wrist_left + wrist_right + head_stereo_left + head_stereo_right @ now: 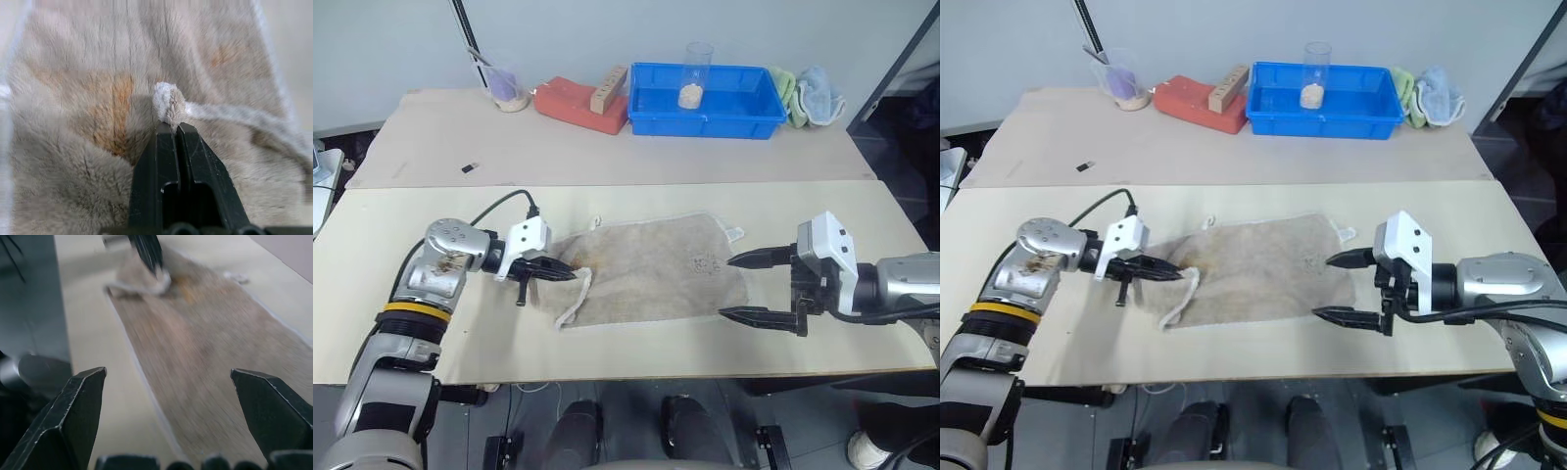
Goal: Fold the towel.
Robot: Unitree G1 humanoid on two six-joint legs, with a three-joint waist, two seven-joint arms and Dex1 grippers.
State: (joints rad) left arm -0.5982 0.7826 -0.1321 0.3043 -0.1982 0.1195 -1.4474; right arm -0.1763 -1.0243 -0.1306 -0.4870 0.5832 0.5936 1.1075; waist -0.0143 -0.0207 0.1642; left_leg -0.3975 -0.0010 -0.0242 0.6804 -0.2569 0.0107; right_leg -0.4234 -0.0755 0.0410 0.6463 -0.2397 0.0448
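The beige towel [651, 269] lies spread on the near table, white-edged, with a small loop tag at its far right corner and a dark printed mark near its right side. My left gripper [574, 275] is shut on the towel's left edge, pinching a bunched white-edged corner [167, 104] that is lifted and curled over the cloth. My right gripper [736, 287] hangs open just off the towel's right edge, one finger over the far part of that edge and one by the near corner, holding nothing. The right wrist view looks along the towel [210, 352] toward the left gripper [155, 270].
On the far table stand a blue bin [705, 102] with a clear glass in it, a red block [578, 104], a cup [506, 90], and green [786, 93] and light blue [818, 96] cloths. A small dark object [469, 168] lies at far left.
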